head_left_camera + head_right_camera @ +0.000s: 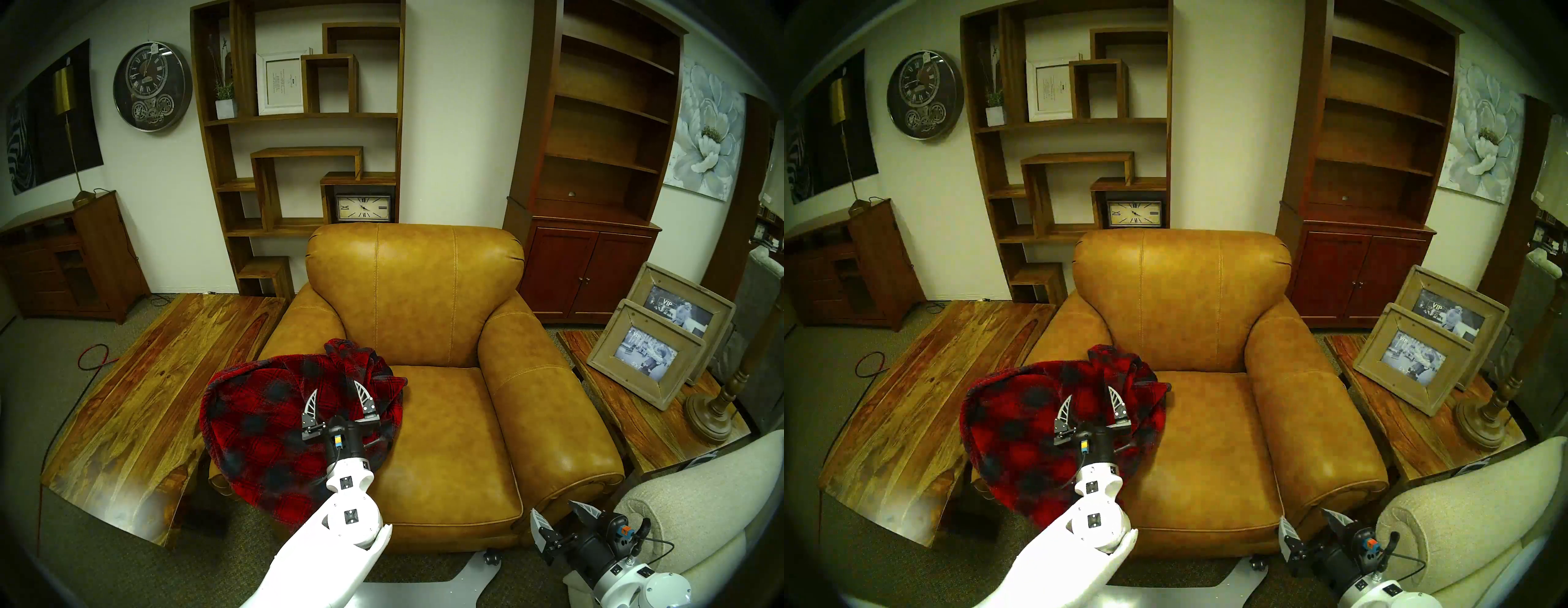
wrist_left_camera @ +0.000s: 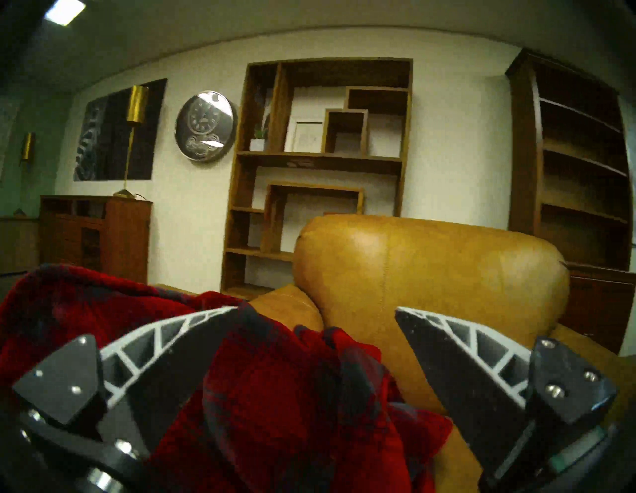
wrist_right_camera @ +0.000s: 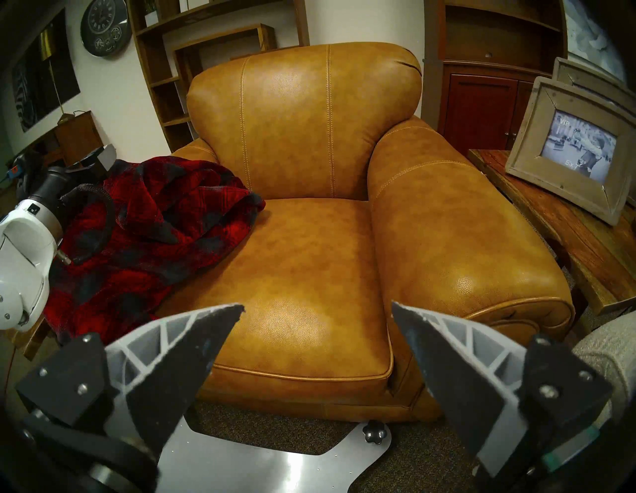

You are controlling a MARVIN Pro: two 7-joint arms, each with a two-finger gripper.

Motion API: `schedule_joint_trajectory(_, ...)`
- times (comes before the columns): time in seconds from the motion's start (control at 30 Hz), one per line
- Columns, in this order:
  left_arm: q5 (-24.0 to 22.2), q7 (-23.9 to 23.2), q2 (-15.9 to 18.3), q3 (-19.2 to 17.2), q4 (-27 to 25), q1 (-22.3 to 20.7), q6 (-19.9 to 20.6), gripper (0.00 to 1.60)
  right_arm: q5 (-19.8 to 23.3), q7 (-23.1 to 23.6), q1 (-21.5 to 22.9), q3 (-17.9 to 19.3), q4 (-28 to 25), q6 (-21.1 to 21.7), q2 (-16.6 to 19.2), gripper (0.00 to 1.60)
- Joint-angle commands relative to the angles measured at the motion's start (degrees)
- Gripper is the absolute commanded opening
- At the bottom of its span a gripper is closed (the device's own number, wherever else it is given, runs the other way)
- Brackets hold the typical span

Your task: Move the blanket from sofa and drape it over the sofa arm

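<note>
The red and dark plaid blanket (image 1: 263, 429) (image 1: 1021, 424) (image 3: 144, 234) lies bunched over the front of the sofa arm (image 1: 309, 322) (image 1: 1064, 327). One fold of it spills onto the left edge of the seat, and it hangs down the arm's front. The sofa (image 1: 424, 297) (image 3: 309, 137) is a caramel-tan leather armchair. My left gripper (image 1: 337, 388) (image 1: 1090, 395) (image 2: 316, 310) hovers just above the blanket, open, with nothing between its fingers. My right gripper (image 1: 555, 516) (image 1: 1306, 520) (image 3: 317, 305) stands open by the chair's front right corner, empty.
A glossy wooden slab table (image 1: 140, 395) stands left of the chair. On the right is a side table (image 1: 628, 407) with two picture frames (image 1: 649, 356) and a lamp base (image 1: 712, 416). A cream fabric seat (image 1: 700, 509) is at bottom right. Shelves stand behind.
</note>
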Motion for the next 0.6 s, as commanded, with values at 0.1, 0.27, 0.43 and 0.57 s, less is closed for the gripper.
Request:
schedule_joint_trajectory(0.1,-10.2,-7.4,5.7,-1.2,-8.2,4.3,2.1,1.6,0.0,0.1,0.0,0.0,-1.3,-0.2,-0.2,1.6)
schedule_joint_trajectory(0.27,-9.6,-11.4,9.8,1.1,-10.8,3.6,8.7,1.6,-0.2,0.2,0.0,0.0,-1.3,-0.2,-0.3,1.6)
schedule_joint_trajectory(0.43,-12.2,-14.6,12.2,1.7,-14.0,3.8,14.4,1.6,-0.3,0.3,0.0,0.1,-1.4,-0.1,-0.5,1.6)
schedule_joint_trajectory(0.57,-13.2,-15.6,12.8,1.1,-15.7,4.1,18.1,1.6,-0.4,0.4,0.0,0.1,-1.4,-0.1,-0.6,1.6)
